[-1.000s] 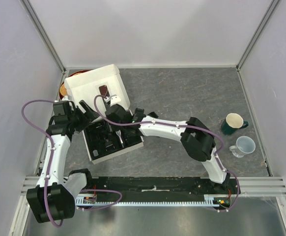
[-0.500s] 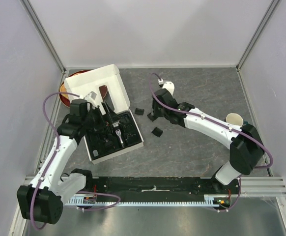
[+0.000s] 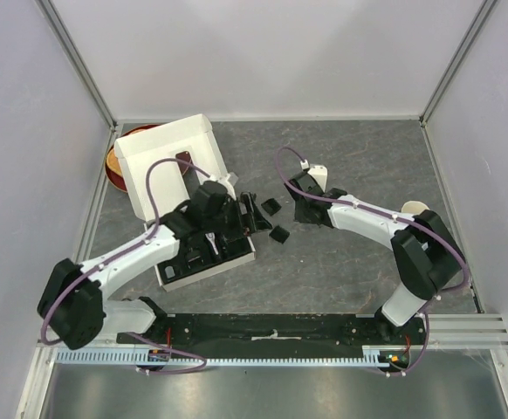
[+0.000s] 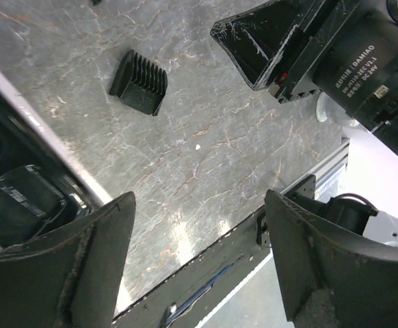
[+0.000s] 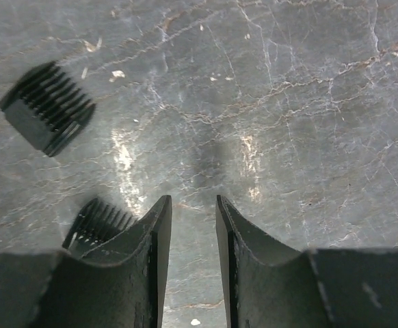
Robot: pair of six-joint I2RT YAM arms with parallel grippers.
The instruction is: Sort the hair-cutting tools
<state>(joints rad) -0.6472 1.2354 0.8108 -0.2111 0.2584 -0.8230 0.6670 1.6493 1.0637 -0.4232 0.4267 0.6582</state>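
Observation:
Two small black comb guards lie on the grey table right of the box, one (image 3: 271, 206) behind the other (image 3: 279, 234). Both show in the right wrist view, one far left (image 5: 47, 107) and one partly behind my left finger (image 5: 100, 222). One shows in the left wrist view (image 4: 139, 83). The slim black clipper (image 3: 210, 245) lies in the box's black tray. My left gripper (image 3: 252, 215) (image 4: 199, 205) is wide open and empty at the box's right edge. My right gripper (image 3: 301, 211) (image 5: 192, 201) is narrowly open and empty over bare table, right of the guards.
The white cardboard box (image 3: 168, 150) with its black tray stands at the left, lid raised. A red-brown bowl (image 3: 113, 162) sits behind it. A green mug (image 3: 414, 209) shows partly behind my right arm. The right gripper's body (image 4: 336, 48) is close to my left gripper.
My left arm has swung right across the tray to the box's right edge. My right gripper has pulled back to the right, and a comb guard now lies where it was.

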